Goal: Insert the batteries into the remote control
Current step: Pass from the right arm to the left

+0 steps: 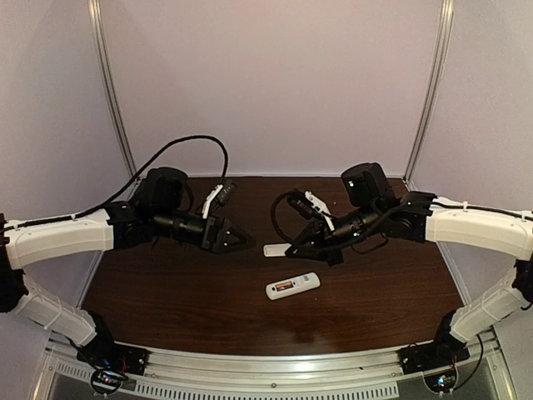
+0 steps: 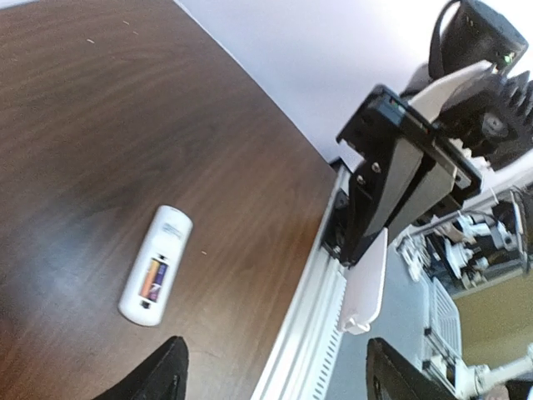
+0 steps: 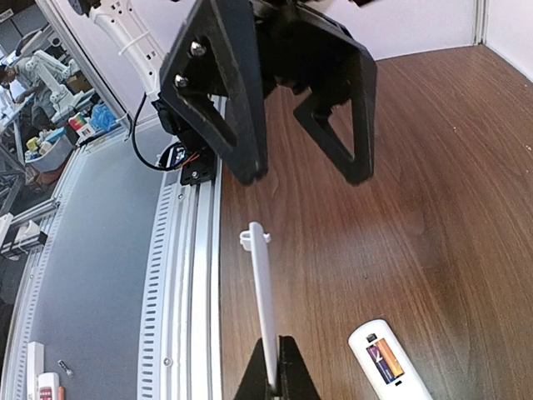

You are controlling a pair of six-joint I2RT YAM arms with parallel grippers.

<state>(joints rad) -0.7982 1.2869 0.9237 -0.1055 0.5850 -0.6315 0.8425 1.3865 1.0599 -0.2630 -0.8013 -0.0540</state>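
The white remote control [image 1: 292, 286] lies on the table with its back up and its bay uncovered. Orange-and-purple batteries [image 2: 152, 277] sit inside the bay, also seen in the right wrist view [image 3: 383, 360]. My right gripper [image 3: 275, 357] is shut on the thin white cover piece [image 3: 261, 292], held edge-on above the table. In the top view that cover [image 1: 273, 249] hangs between the two arms. My left gripper [image 2: 275, 385] is open with nothing between its fingers, facing the right gripper [image 2: 358, 250] just beyond the cover's free end.
A dark wooden table [image 1: 166, 292] carries everything. A slotted aluminium rail [image 1: 275, 367] runs along its near edge. Pale walls close in the back and sides. Cables loop above both wrists.
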